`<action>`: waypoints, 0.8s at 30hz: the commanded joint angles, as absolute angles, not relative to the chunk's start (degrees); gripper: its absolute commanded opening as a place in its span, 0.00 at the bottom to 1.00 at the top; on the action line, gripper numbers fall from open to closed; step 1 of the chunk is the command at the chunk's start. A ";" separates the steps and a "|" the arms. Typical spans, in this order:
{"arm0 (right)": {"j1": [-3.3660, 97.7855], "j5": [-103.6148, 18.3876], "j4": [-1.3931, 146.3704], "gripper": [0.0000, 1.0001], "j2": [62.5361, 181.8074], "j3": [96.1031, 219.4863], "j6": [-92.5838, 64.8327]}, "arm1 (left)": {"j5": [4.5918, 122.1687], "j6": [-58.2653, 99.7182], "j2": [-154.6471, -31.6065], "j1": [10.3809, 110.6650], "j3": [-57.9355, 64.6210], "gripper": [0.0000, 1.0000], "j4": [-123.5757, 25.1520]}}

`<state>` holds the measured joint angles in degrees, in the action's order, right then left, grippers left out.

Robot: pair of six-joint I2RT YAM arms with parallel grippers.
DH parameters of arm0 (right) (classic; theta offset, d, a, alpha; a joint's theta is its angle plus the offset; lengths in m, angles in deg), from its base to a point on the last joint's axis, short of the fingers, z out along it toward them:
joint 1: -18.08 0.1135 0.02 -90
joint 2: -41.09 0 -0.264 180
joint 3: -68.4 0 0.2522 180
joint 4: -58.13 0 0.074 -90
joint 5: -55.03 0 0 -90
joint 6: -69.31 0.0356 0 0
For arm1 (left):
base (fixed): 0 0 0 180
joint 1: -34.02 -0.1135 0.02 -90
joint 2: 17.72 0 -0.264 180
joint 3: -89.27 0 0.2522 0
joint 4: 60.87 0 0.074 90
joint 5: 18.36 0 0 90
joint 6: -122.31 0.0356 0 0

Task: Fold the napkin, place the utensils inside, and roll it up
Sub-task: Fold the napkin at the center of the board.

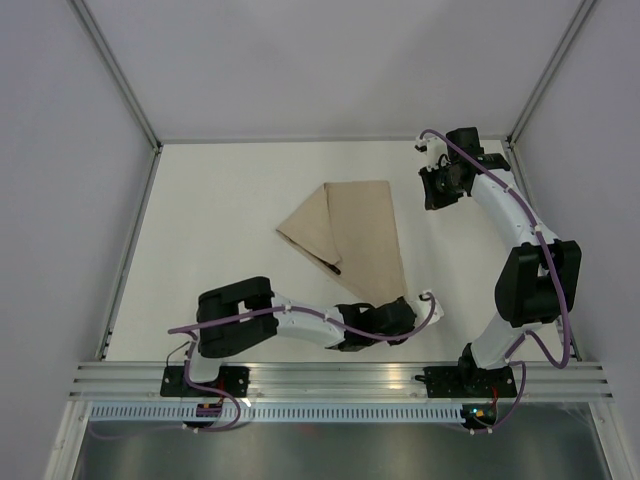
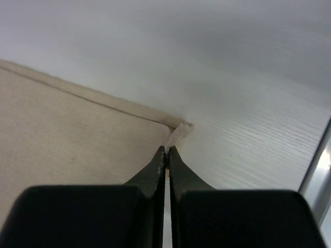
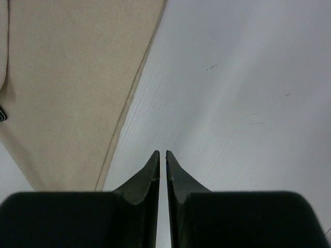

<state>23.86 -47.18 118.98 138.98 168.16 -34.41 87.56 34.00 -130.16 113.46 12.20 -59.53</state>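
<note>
Left gripper [image 2: 166, 150] pinching napkin [image 1: 355, 240] corner (seemingly caught), right gripper [image 3: 161, 153] closed

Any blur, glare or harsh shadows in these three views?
Top view: even light, sharp, napkin clear. Left wrist: left claw blurred up close, table hazy farther off. Right wrist: right claw soft, no glare, napkin edge crisp.

Overhead view looks down; both close wrist views share the napkin [image 1: 352, 240].

No legible text or labels anywhere
</note>
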 commanded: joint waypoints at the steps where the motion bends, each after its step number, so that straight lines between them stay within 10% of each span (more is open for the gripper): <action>1: 23.62 -47.37 118.12 0.14 138.91 169.70 -34.84 | 86.59 27.31 -125.57 109.09 13.89 0.02 -64.59; 24: 23.44 -48.60 120.58 0.14 141.29 177.34 -34.49 | 78.15 4.62 -111.24 80.09 23.31 0.02 -68.47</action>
